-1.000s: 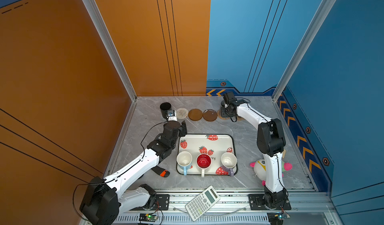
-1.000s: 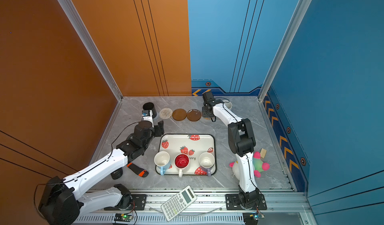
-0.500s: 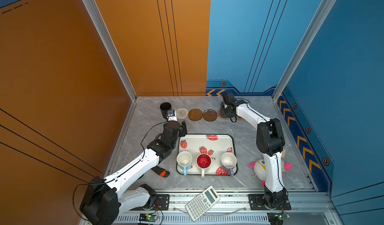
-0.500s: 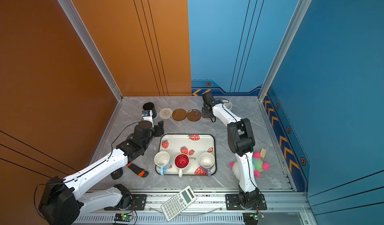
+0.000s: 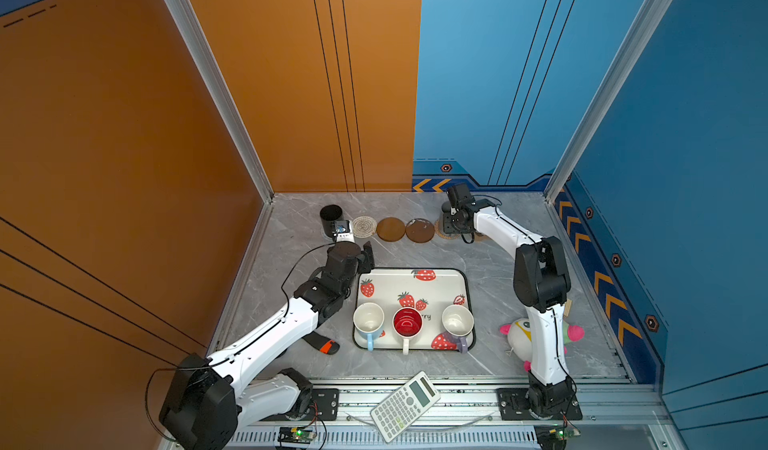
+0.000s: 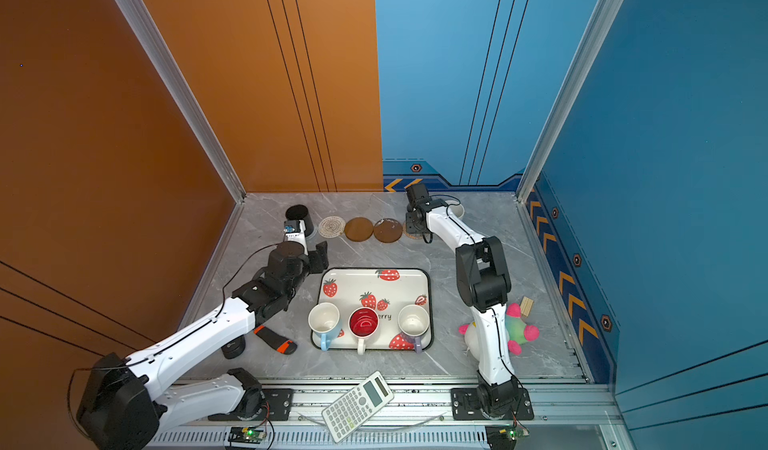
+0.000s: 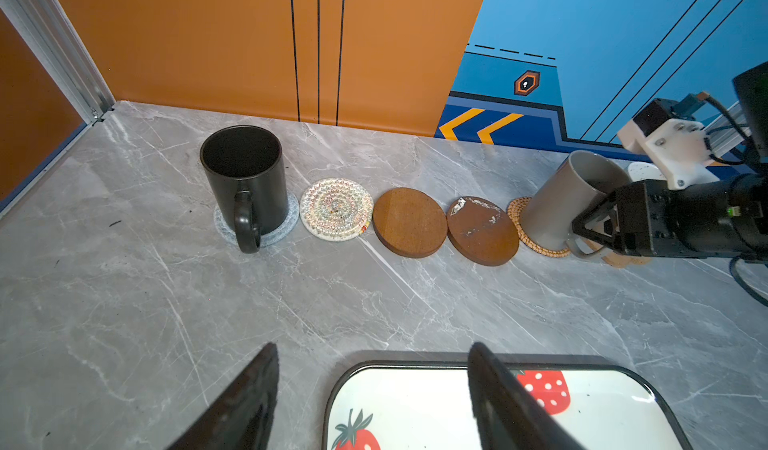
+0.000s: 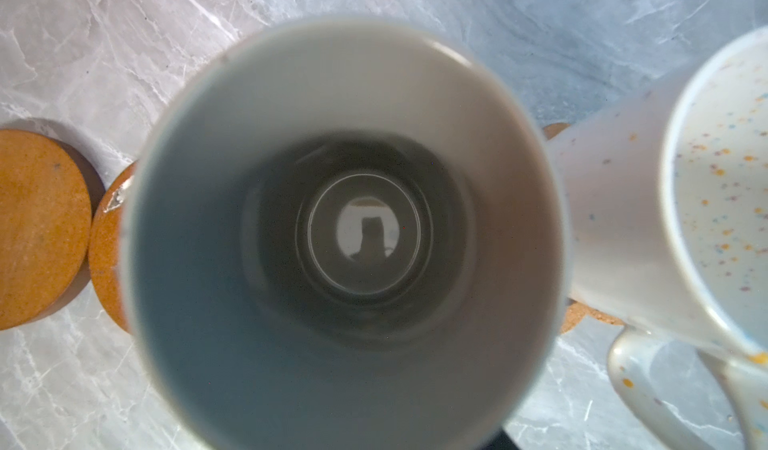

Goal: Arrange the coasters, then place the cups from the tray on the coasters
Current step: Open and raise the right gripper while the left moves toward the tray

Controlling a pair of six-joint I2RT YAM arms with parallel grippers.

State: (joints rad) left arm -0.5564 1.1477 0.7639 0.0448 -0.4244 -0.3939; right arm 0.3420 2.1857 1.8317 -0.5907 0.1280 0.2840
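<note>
On the far side of the grey marble table (image 5: 490,261) the mats lie in one row. At the left end a black mug (image 7: 245,178) stands upright on a grey woven round mat (image 7: 274,236). To its right follow a white woven round mat (image 7: 336,209), a plain brown disc (image 7: 409,221) and a scratched brown disc (image 7: 482,230), all three bare. Next, a grey mug (image 7: 561,203) sits on a tan woven round mat (image 7: 528,228).

The right gripper (image 7: 598,230) is at this mug's handle. Whether its jaws pinch the handle or stand apart, I cannot tell. Just right of the grey mug, a speckled off-white mug (image 8: 623,219) stands over a brown cork mat (image 8: 579,316).

The left gripper (image 7: 372,346) hovers over the table at the far left corner of the white strawberry tray (image 5: 440,290). Its jaws are spread wide, with nothing between them.

In the near part of the tray three mugs stand in a line, with their handles to the near side:
- a light blue mug (image 5: 368,319)
- a white mug with red inside (image 5: 407,322)
- a lavender mug (image 5: 457,321)
</note>
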